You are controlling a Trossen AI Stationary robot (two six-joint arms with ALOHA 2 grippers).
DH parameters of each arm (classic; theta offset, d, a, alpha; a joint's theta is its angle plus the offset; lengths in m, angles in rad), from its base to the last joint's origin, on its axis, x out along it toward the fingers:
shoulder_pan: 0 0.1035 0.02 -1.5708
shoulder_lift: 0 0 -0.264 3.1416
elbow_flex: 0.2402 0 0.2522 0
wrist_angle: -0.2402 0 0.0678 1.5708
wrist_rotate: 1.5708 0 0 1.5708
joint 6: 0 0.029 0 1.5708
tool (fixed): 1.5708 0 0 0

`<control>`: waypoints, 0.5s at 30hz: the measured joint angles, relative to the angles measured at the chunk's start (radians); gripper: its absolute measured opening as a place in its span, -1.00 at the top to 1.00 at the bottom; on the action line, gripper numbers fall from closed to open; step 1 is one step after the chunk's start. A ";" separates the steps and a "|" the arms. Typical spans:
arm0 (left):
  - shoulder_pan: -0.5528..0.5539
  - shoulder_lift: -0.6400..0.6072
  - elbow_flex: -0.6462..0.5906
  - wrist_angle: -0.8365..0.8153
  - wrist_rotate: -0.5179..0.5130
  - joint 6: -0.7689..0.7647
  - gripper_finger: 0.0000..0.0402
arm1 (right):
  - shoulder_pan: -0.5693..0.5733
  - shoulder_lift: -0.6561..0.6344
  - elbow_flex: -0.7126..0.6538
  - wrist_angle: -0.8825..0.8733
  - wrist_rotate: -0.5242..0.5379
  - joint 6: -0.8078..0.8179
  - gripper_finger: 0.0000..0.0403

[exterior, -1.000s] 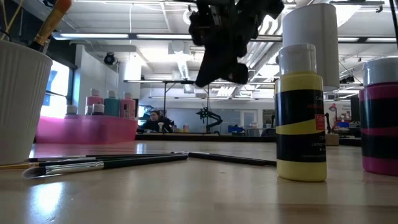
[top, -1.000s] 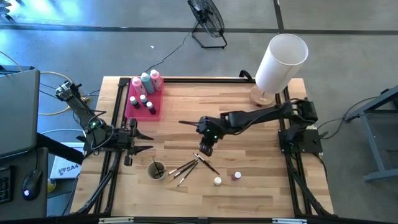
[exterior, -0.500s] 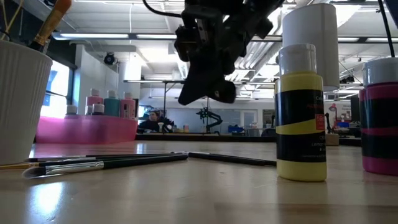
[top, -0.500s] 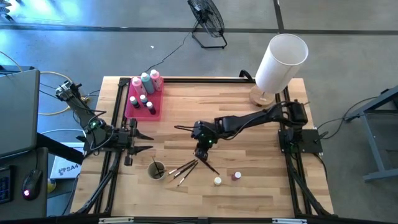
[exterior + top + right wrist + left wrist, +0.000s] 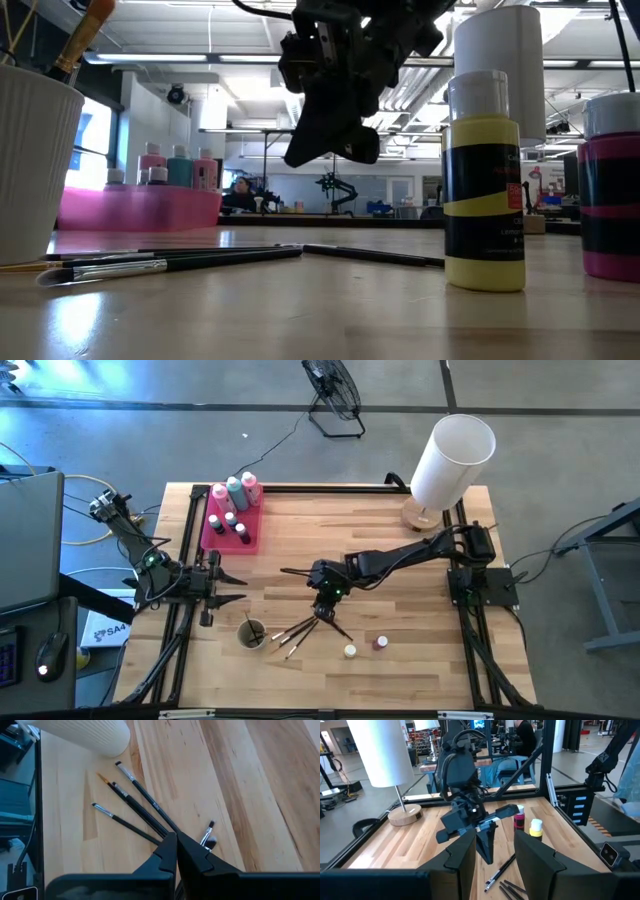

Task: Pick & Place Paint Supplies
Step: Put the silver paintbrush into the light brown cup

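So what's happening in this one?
The right arm's end effector, fingers shut and holding nothing, hovers just above the loose brushes lying on the wooden table next to a white cup. The left end effector waits at the table's left edge, not holding anything. Six bottles sit in the pink tray, and two small paint pots stand near the front.

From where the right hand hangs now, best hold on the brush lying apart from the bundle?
Grip the lone brush mid-handle, from straight above, fingers across its length. It lies flat on the table with bare wood on both sides. The right hand, shut, must open first.
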 joint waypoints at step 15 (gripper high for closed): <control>0.000 0.000 0.000 0.000 0.000 0.000 0.34 | 0.014 0.006 0.000 0.003 0.135 0.015 0.98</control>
